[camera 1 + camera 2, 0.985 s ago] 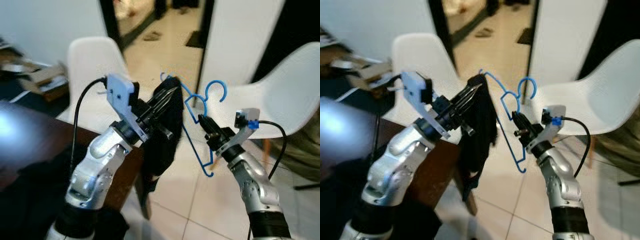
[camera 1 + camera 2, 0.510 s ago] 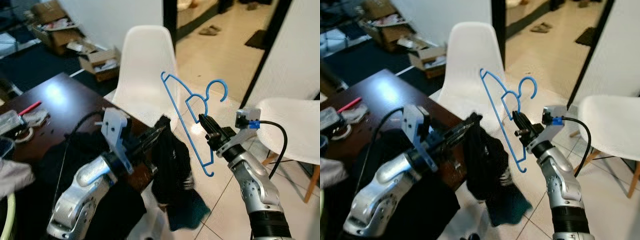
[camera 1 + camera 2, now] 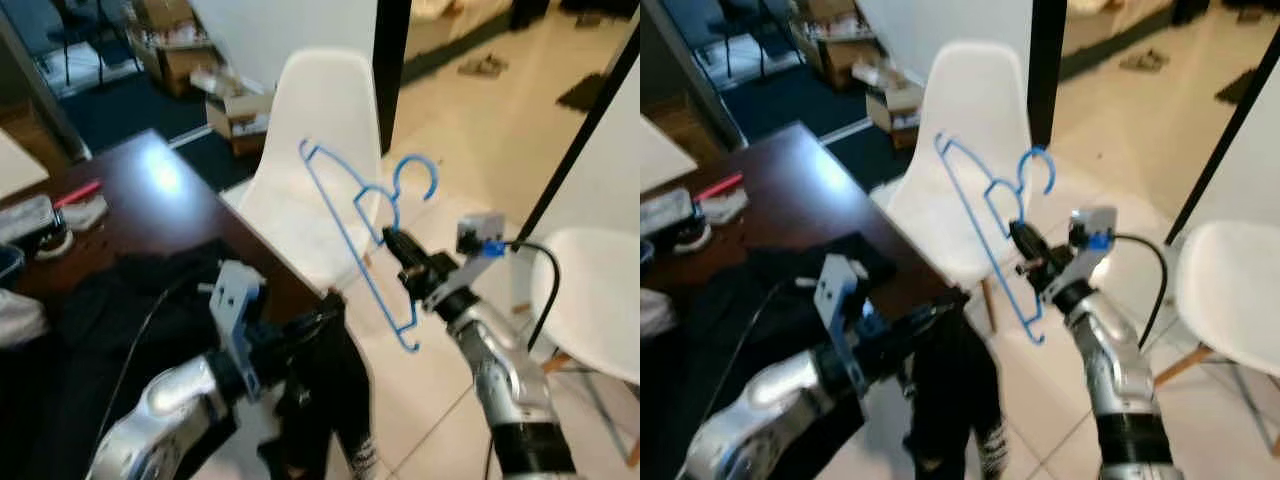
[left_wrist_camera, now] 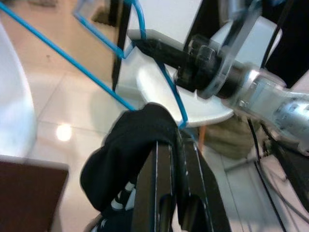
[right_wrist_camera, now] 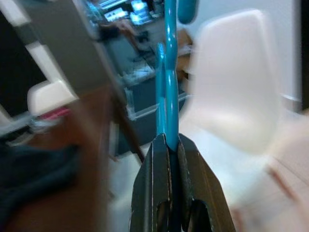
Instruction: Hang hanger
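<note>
The blue wire hanger [image 3: 362, 245] – judged light, springy – is pinched near its neck by the right gripper [image 3: 396, 243]; at seven o'clock, a limp black garment [image 3: 325, 400] is clamped in the left gripper [image 3: 318, 322].

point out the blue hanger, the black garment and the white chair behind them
blue plastic hanger [image 3: 345, 230], left eye view, on its long slanted arm
black fabric garment [image 4: 128, 154], left wrist view, on the bunched cloth
white moulded plastic chair [image 3: 975, 110], right eye view, on its backrest
</note>
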Motion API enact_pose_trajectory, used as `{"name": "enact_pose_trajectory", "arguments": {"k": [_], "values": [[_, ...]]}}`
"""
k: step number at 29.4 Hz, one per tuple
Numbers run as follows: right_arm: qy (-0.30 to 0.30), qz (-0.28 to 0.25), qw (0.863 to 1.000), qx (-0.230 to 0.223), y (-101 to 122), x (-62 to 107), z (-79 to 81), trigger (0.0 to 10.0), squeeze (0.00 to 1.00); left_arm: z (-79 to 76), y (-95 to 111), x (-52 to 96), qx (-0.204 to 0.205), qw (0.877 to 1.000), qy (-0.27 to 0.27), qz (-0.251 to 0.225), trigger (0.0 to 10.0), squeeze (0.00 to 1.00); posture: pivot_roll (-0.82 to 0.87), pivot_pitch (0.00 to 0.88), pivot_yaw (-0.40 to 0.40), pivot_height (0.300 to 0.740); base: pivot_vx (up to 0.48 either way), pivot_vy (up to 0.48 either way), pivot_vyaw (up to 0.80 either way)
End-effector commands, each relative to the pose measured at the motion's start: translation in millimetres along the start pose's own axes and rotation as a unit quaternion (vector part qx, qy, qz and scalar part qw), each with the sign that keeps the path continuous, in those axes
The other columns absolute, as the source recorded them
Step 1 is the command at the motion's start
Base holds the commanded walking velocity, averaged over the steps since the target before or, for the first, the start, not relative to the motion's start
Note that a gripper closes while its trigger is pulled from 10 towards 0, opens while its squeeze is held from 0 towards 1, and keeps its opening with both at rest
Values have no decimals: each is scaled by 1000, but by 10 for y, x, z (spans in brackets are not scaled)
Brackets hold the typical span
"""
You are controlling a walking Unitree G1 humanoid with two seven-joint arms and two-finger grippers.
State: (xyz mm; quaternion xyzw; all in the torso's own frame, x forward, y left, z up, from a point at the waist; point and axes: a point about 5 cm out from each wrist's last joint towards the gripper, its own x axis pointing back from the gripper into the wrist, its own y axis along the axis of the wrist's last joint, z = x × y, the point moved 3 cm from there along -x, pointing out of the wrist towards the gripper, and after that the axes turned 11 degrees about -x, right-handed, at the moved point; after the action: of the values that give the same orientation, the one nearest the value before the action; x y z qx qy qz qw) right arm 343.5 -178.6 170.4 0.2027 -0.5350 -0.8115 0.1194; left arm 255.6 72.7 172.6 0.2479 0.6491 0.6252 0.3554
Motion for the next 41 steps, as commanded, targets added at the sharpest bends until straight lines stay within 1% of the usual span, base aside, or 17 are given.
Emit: {"name": "enact_pose_trajectory", "arguments": {"k": [1, 7, 10, 11, 13, 17, 19, 21, 23, 27, 30, 32, 33, 34, 37, 39, 41], "values": [[31, -1, 1000, 5, -18, -80, 153, 10000, 0, 108, -7, 90, -19, 999, 31, 5, 10000, 0, 21, 141, 23, 740, 0, 0, 800], [41, 9, 999, 21, -33, -86, 185, 10000, 0, 48, -45, 169, -9, 1000, 17, 14, 10000, 0, 23, 140, 21, 740, 0, 0, 800], [45, 14, 998, 28, -53, -93, 199, 10000, 0, -138, -94, 269, 2, 999, -40, 34, 10000, 0, 26, 139, 18, 740, 0, 0, 800], [45, 14, 998, 28, -53, -93, 199, 10000, 0, -138, -94, 269, 2, 999, -40, 34, 10000, 0, 26, 139, 18, 740, 0, 0, 800], [46, 16, 998, 30, -62, -97, 203, 10000, 0, -297, -114, 353, 9, 994, -96, 45, 10000, 0, 29, 137, 16, 740, 0, 0, 800], [46, 17, 998, 30, -65, -96, 201, 10000, 0, -342, -135, 383, 8, 992, -110, 53, 10000, 0, 28, 142, 17, 740, 0, 0, 800], [46, 17, 998, 30, -64, -94, 199, 10000, 0, -281, -160, 365, 2, 994, -90, 57, 10000, 0, 28, 142, 18, 740, 0, 0, 800], [46, 17, 998, 30, -64, -94, 199, 10000, 0, -281, -160, 365, 2, 994, -90, 57, 10000, 0, 28, 142, 18, 740, 0, 0, 800], [45, 17, 998, 32, -63, -97, 201, 10000, 0, -233, -163, 346, -3, 995, -77, 55, 10000, 0, 27, 143, 18, 740, 0, 0, 800], [40, 18, 998, 36, -63, -102, 191, 10000, 0, -227, -193, 345, -19, 995, -78, 66, 10000, 0, 27, 144, 19, 740, 0, 0, 800], [13, 19, 998, 55, -56, -136, 134, 10000, 0, -194, -235, 344, -40, 994, -63, 77, 10000, 0, 28, 147, 18, 740, 0, 0, 669], [13, 19, 998, 55, -56, -136, 134, 10000, 0, -194, -235, 344, -40, 994, -63, 77, 10000, 0, 28, 147, 18, 740, 0, 0, 406], [0, 23, 998, 63, -56, -161, 108, 10000, 0, -131, -227, 327, -46, 995, -40, 73, 10000, 0, 30, 147, 16, 740, 0, 0, 0], [0, 23, 998, 63, -56, -161, 108, 10000, 0, -131, -227, 327, -46, 995, -40, 73, 10000, 0, 30, 147, 16, 740, 0, 0, 0], [-36, 39, 993, 105, -47, -274, 64, 10000, 0, 167, -194, 276, -82, 993, 52, 70, 10000, 0, 34, 149, 13, 740, 0, 0, 0], [-58, 47, 987, 145, -28, -357, 40, 10000, 0, 308, -177, 251, -105, 988, 88, 70, 10000, 0, 35, 149, 11, 740, 0, 0, 0], [-83, 53, 974, 203, 1, -460, 31, 10000, 0, 399, -173, 226, -119, 985, 107, 68, 10000, 0, 35, 149, 11, 740, 0, 0, 0]]}}
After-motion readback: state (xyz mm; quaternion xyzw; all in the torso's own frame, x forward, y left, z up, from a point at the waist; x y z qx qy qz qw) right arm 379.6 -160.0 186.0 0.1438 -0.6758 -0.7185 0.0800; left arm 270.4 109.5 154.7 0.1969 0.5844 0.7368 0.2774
